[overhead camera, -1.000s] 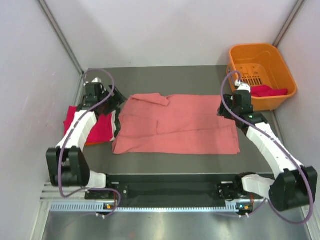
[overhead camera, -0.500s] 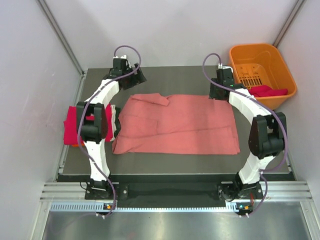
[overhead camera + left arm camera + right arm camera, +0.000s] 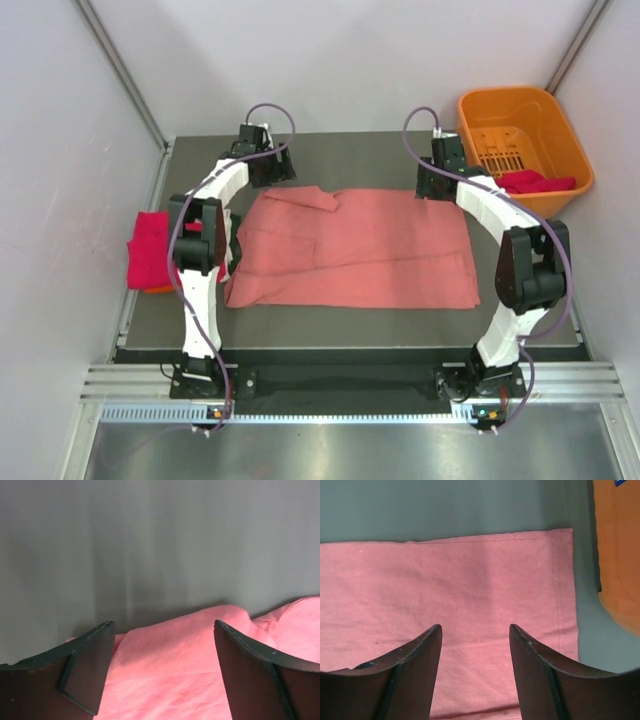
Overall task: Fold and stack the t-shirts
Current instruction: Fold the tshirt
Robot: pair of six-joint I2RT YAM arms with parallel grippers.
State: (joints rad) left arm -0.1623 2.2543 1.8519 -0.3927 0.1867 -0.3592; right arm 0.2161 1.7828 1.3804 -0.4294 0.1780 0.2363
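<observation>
— How does the left gripper (image 3: 162,625) stand?
— Released: its two dark fingers are spread wide with nothing between them. Just below and ahead of the tips lies a rumpled edge of the large salmon-pink cloth t-shirt (image 3: 170,675); whether the tips touch it I cannot tell. Beyond that edge is bare grey surface.
— And the right gripper (image 3: 475,627)?
— Also released, fingers apart and empty, poised over the same t-shirt. Directly under it the cloth lies flat, and a hemmed corner sits ahead of the fingers and off to their right. Past the hem comes the flat dark grey table (image 3: 445,510), then, further right of the fingers, the wall of the orange plastic basket (image 3: 617,555).
— Where does that shirt lie overall?
— Spread flat mid-table, its far edge running from one gripper to the other, a flap folded over near the left one.
— Anything further out?
— Well out to the left gripper's left and back toward the bases, a folded magenta-red cloth t-shirt (image 3: 150,250) lies at the table's edge. Out to the right gripper's right, a bunched magenta-red cloth (image 3: 535,183) lies in the basket's near end
</observation>
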